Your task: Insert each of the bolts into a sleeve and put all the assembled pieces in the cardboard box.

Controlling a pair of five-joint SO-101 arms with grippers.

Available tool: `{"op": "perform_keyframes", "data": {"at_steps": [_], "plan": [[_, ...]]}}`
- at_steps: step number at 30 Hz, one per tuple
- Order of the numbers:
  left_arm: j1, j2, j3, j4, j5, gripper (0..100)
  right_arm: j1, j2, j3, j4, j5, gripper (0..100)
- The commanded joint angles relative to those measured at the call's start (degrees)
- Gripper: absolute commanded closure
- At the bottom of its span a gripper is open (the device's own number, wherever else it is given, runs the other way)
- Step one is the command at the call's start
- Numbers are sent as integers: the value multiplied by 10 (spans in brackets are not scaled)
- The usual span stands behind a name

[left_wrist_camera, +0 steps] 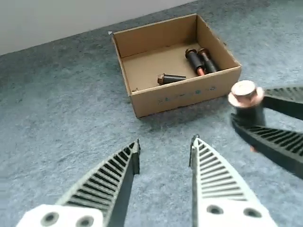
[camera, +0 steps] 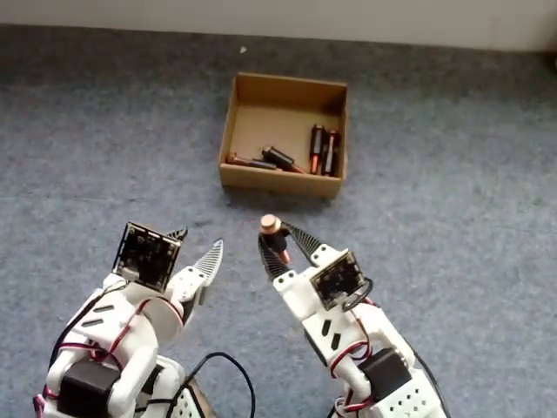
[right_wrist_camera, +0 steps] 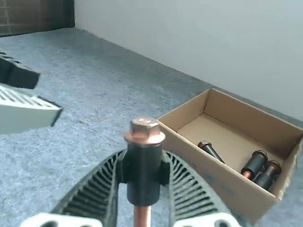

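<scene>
We see the right gripper [right_wrist_camera: 143,158] closed narrow on a black sleeve [right_wrist_camera: 142,177]. Its two ribbed black fingers [right_wrist_camera: 102,189] press against the sleeve's opposite sides. A copper-coloured bolt [right_wrist_camera: 144,130] sits through that sleeve. Its flanged hex head stands clear above the sleeve's upper end, and a bare stretch of shank shows out of the lower end. In the high view this held piece hangs above the carpet [camera: 104,131], just in front of the near wall of the cardboard box [camera: 283,178], with the bolt head on the side toward the box.

Beside it, we see the left gripper [left_wrist_camera: 165,146] half open with nothing between its fingers, one white and one black. It hovers over the carpet and points roughly toward the box. The two grippers are near each other but apart.

The open-topped box sits on the carpet beyond both grippers. Inside it we count four assembled pieces [camera: 280,158]. Two lie side by side against one end wall, and two lie along the wall nearest the arms. A pale wall [right_wrist_camera: 213,42] rises behind the box.
</scene>
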Motion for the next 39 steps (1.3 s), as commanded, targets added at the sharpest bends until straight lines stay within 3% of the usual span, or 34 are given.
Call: {"op": "perform_keyframes", "data": {"at_steps": [1,9,16,21,30,39], "plan": [[-66,2,53,-4,3,808,43,-12,50,-5,-55,994],[-174,2,191,-84,3,816,70,-11,49,54,-84,994],[-175,3,252,-139,-69,969,72,-10,-18,116,-84,994],[-142,3,255,-138,-70,993,72,8,-62,135,-84,994],[-130,3,267,-142,-71,993,73,254,-234,129,-84,994],[-129,3,268,-142,-71,993,75,492,-377,-4,-82,994]]}}
